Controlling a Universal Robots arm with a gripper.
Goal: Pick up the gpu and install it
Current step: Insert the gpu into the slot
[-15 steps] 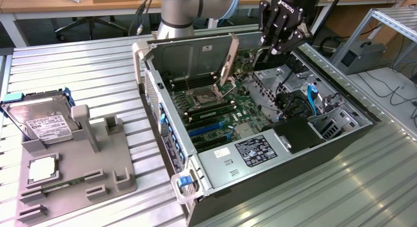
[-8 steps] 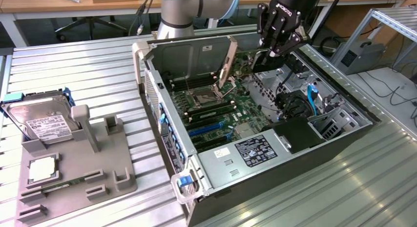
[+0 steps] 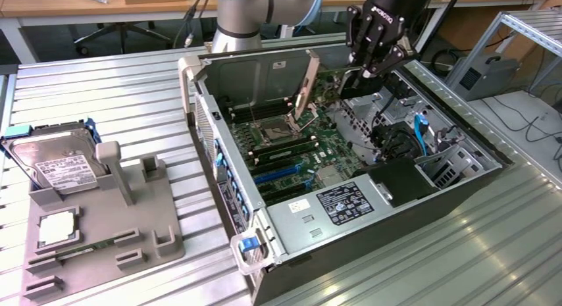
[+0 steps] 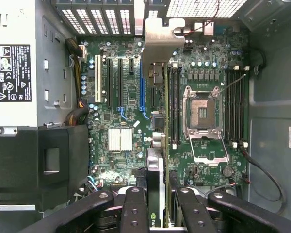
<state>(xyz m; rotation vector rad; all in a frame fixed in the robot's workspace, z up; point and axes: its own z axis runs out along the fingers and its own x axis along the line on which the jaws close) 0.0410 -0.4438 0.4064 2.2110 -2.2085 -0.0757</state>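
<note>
The gpu (image 4: 155,177) is a thin dark card seen edge-on, with a pale metal bracket (image 4: 160,41) at its far end. My gripper (image 4: 160,206) is shut on the card's near end, with one black finger (image 4: 135,208) on each side. In the exterior view the gripper (image 3: 367,72) hangs over the back of the open computer case (image 3: 220,161), and the gpu's bracket (image 3: 306,85) stands tilted above the motherboard. The card hovers above the board between the blue expansion slots (image 4: 142,90) and the memory slots (image 4: 170,102), apart from them.
Inside the case are the open CPU socket (image 4: 203,114), a power supply with a label (image 3: 347,201) and a black shroud (image 4: 43,155). On the exterior view's left, a grey fixture (image 3: 162,240) holds a hard drive (image 3: 57,164), a chip (image 3: 57,227) and a green memory stick (image 3: 77,253).
</note>
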